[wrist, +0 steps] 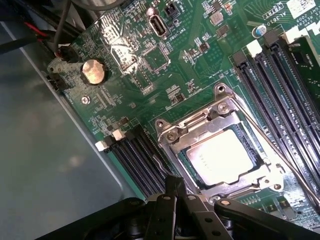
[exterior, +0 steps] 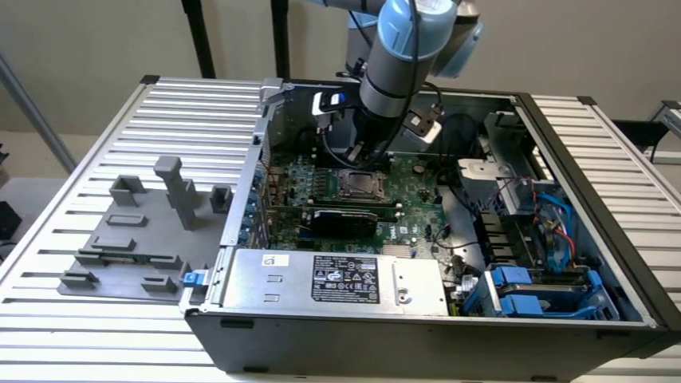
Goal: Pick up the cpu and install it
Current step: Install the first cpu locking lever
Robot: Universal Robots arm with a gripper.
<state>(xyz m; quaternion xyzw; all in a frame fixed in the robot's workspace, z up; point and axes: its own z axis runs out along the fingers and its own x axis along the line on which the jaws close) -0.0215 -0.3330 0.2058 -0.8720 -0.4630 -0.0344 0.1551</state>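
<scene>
Cpu, pale silver-grey square chip (wrist: 221, 156), sits inside silver metal socket frame (wrist: 176, 142) on green motherboard (wrist: 125, 75); black gripper (wrist: 176, 197) closed, empty, just above.

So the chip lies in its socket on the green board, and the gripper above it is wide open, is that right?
Not quite. The chip does lie in its socket on the green board, but the gripper above it is shut, as the wrist view shows.
</scene>
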